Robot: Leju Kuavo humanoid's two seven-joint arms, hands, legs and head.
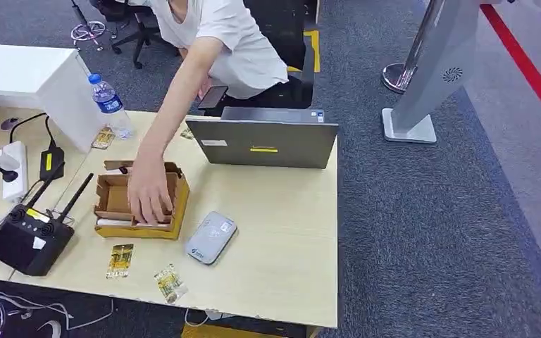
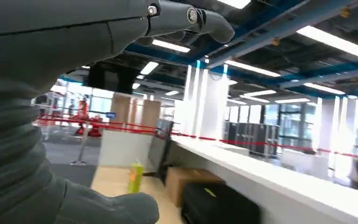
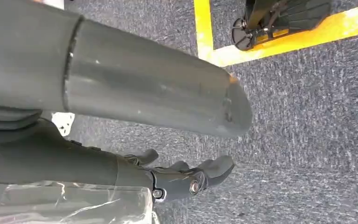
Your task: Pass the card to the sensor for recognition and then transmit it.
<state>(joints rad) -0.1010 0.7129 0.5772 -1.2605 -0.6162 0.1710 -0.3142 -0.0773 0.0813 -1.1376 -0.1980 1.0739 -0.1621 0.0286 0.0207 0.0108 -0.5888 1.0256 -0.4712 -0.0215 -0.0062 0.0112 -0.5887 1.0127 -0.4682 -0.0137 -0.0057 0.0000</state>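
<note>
Two yellow patterned cards (image 1: 120, 260) (image 1: 170, 283) lie flat near the table's front edge. Just right of them sits the grey rounded sensor (image 1: 210, 237). A third card (image 1: 103, 138) lies by the water bottle at the back. A person's hand (image 1: 148, 193) reaches into the cardboard box (image 1: 176, 211) beside the sensor. In the left wrist view my left hand (image 2: 74, 42) is raised, thumb and fingers (image 2: 205, 21) apart, with nothing in it. My right hand (image 3: 144, 102) hangs over grey carpet, its fingers (image 3: 191, 179) apart from the thumb and holding nothing.
A grey laptop (image 1: 264, 141) stands at the table's back edge, with a person seated behind it. A black remote controller with antennas, a power strip (image 1: 14, 169) and a water bottle (image 1: 109, 105) occupy the left side. A grey stand (image 1: 430, 77) rises from the carpet at right.
</note>
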